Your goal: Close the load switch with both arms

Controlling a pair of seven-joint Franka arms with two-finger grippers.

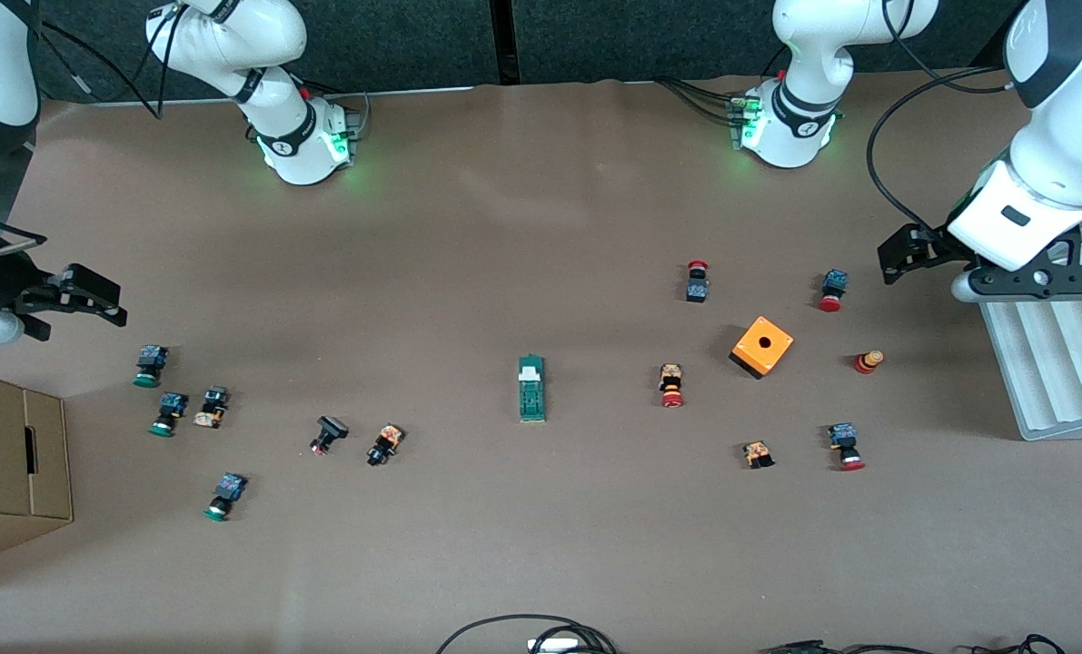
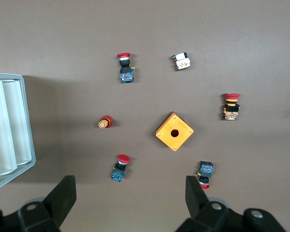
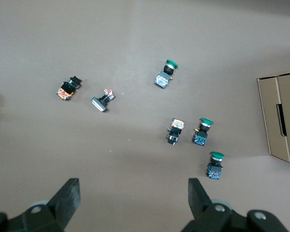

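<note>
The load switch (image 1: 531, 389), a narrow dark-green block with a white end piece, lies flat near the middle of the table with nothing touching it. My left gripper (image 1: 900, 254) hangs open and empty over the left arm's end of the table, beside the grey tray. In the left wrist view its fingers (image 2: 63, 195) stand wide apart above bare table; the load switch is out of that view. Over the right arm's end my right gripper (image 1: 104, 300) is also open and empty, its fingers (image 3: 70, 195) spread above bare table.
An orange box with a hole (image 1: 762, 346) and several red-capped buttons (image 1: 671, 385) lie toward the left arm's end. Several green-capped buttons (image 1: 150, 365) lie toward the right arm's end, by a cardboard box (image 1: 14, 454). A grey ribbed tray (image 1: 1049, 363) sits under the left arm.
</note>
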